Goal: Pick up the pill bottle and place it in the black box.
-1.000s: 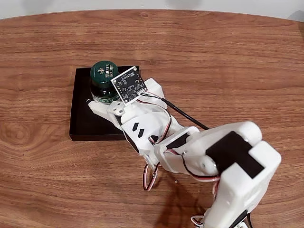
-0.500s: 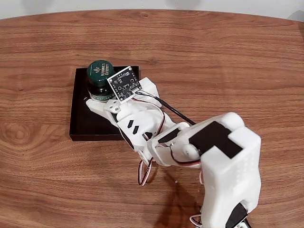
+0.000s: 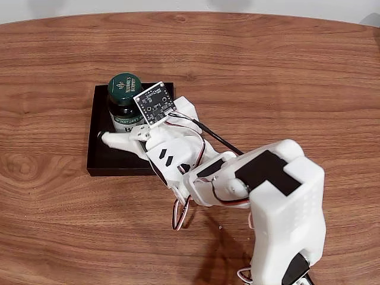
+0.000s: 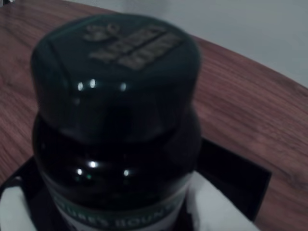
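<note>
Spread wide, the gripper has one white finger lying clear in front of the bottle while the other seems hidden behind it, and the bottle stands upright inside the black box on the wooden table.

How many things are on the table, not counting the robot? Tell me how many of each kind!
Pill bottle with a dark green cap: 1
Black box: 1
Total: 2 things on the wooden table. The bottle stands upright in the box, with the robot's gripper around it.
</note>
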Controlling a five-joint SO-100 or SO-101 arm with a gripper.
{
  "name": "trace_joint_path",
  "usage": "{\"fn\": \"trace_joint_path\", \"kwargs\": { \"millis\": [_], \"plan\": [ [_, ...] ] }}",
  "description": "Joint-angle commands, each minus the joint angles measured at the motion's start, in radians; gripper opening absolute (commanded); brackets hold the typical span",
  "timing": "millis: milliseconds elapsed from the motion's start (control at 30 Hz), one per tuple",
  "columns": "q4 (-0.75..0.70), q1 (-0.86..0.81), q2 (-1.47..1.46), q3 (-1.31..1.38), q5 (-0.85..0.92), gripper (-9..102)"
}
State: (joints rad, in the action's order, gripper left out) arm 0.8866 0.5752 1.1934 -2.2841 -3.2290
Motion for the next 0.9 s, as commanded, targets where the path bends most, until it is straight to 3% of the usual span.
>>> {"fn": "trace_joint_path", "kwargs": {
  "millis": [0,467,867],
  "plan": [
    [-0.011,-0.02,0.149,-0.014,-0.023,47],
    [-0.094,-0.083,0.417,-0.14,-0.074,49],
    [-0.291,-0.107,0.765,-0.328,-0.071,44]
  ]
}}
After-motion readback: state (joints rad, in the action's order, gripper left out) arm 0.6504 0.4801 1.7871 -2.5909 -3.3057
